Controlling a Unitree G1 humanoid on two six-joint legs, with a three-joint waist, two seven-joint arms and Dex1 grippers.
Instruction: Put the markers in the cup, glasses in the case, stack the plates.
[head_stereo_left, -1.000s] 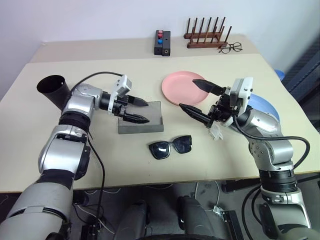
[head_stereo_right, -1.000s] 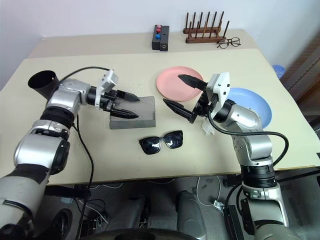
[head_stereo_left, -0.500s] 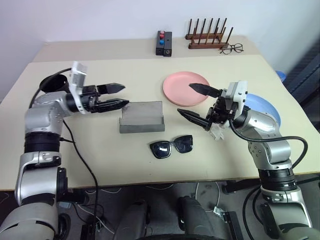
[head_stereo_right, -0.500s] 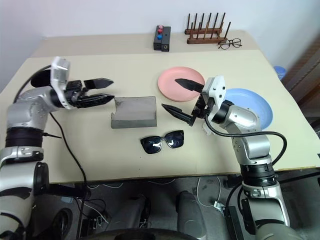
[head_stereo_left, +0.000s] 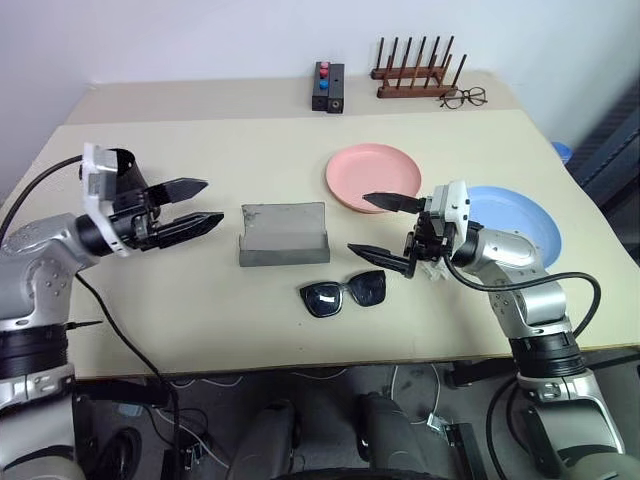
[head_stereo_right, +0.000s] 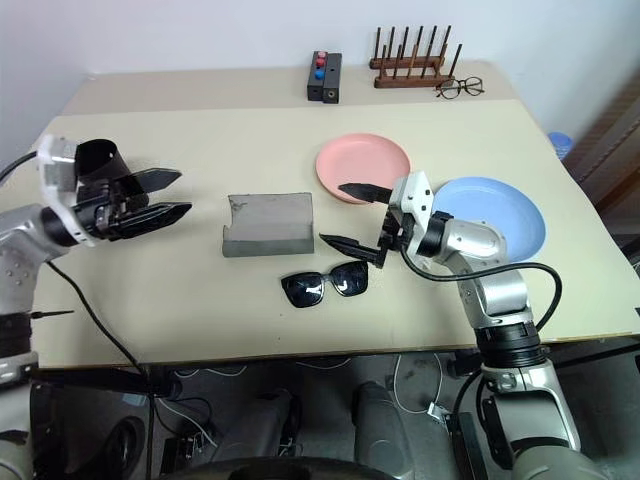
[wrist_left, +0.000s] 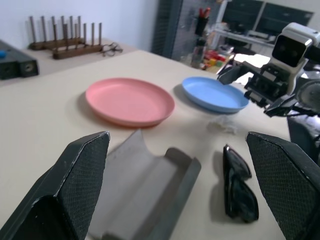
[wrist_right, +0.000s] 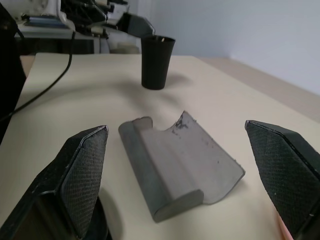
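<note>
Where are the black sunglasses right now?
In the left eye view the sunglasses lie on the table's near middle, just in front of the open grey case, below the right gripper.

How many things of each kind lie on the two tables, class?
Plates: 2, pink plate and blue plate
Eyewear: 2, sunglasses and clear eyeglasses
Case: 1
Cup: 1
Wooden rack: 1
Black box: 1
Total: 8

Silver arms with black joints and black cables; white camera blocks top black, textured, pointed fingers (head_stereo_left: 185, 187).
</note>
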